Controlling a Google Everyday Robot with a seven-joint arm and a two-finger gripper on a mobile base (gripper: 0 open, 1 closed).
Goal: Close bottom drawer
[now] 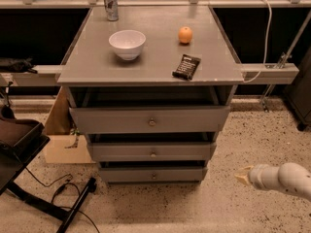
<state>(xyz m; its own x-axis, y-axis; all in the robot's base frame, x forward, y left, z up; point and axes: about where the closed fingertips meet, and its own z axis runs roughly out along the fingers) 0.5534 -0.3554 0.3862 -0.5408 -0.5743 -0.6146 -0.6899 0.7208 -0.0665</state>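
The bottom drawer (153, 174) is the lowest and slimmest of three grey drawer fronts, with a small round knob (153, 175). It stands out a little from the cabinet, with a dark gap above it. My gripper (243, 176) is at the end of the white arm (286, 178), low at the right. It is level with the bottom drawer, apart from the drawer's right end, and holds nothing that I can see.
The middle drawer (153, 152) and the tall top drawer (151, 120) also stand out. On the cabinet top are a white bowl (127, 43), an orange (185, 34), a dark snack bar (186, 66) and a can (111, 3). A cardboard box (60, 135), a black stand (29, 178) and floor cables are at the left.
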